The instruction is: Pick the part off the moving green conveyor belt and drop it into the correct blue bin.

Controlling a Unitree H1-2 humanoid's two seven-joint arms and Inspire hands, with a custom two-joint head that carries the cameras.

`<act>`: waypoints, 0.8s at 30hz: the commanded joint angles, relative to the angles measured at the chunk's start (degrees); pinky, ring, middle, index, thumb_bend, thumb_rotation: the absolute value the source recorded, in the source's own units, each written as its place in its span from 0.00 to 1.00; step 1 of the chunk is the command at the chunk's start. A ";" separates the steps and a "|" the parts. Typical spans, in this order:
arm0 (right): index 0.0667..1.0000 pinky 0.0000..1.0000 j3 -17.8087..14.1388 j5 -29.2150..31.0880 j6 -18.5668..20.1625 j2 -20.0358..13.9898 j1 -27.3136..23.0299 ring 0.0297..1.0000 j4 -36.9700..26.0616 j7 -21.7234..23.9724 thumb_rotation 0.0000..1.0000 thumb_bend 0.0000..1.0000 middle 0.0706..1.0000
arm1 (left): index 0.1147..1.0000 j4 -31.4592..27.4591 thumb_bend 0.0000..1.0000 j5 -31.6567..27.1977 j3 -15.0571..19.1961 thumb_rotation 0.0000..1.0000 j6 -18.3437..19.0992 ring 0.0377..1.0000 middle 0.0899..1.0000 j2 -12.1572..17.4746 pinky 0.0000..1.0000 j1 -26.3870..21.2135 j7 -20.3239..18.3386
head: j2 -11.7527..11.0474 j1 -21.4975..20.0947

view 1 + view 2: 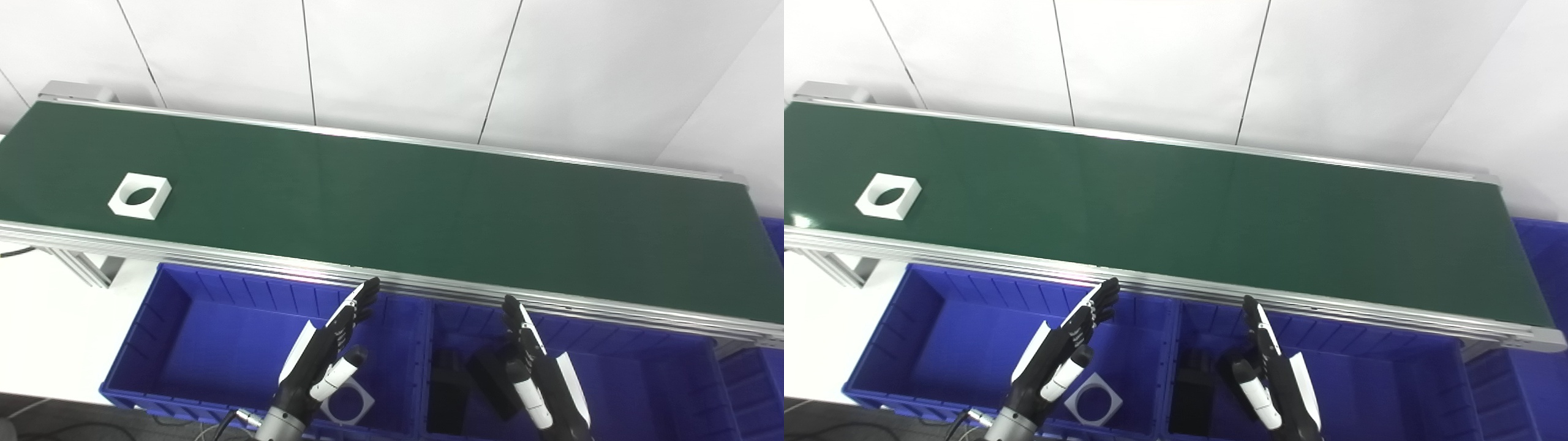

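Observation:
A white square part with a round hole [139, 196] lies on the green conveyor belt [392, 202] near its far left end. My left hand [327, 349] hovers open over the left blue bin [184, 318], fingers stretched toward the belt's front rail and holding nothing. My right hand [542, 370] is open too, above the middle blue bin [643, 380]. Both hands are well right of the part and below the belt. Another white square part with a hole [349, 401] rests in the left bin. Two black blocks [447, 392] sit in the middle bin.
An aluminium rail [429, 285] edges the belt's front, with the bins just under it. A further blue bin [756, 380] shows at the right edge. White wall panels stand behind the belt. The belt's frame leg [86, 266] is at the left.

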 commanded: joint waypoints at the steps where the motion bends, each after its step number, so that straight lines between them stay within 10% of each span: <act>1: 0.98 0.96 0.06 0.10 -4.71 0.42 -0.79 0.97 0.28 -0.48 0.97 0.70 0.97 | 0.93 -0.14 0.78 -0.54 -0.26 0.92 -2.33 0.95 0.96 0.43 0.92 -1.28 0.26 | -0.70 0.29; 15: 0.99 0.97 0.28 -2.17 -7.09 1.17 -3.08 0.98 4.50 -1.52 0.98 0.68 0.98 | 0.92 -5.43 0.81 -3.51 0.75 0.90 -2.39 0.93 0.94 2.11 0.89 -4.00 -0.04 | -3.60 0.96; 24: 0.98 0.96 0.48 -2.37 -7.85 1.59 -4.81 0.97 6.63 -1.78 0.96 0.68 0.96 | 0.92 -16.33 0.82 -1.91 8.22 0.91 -1.95 0.91 0.92 3.39 0.86 -10.06 2.51 | -3.64 0.45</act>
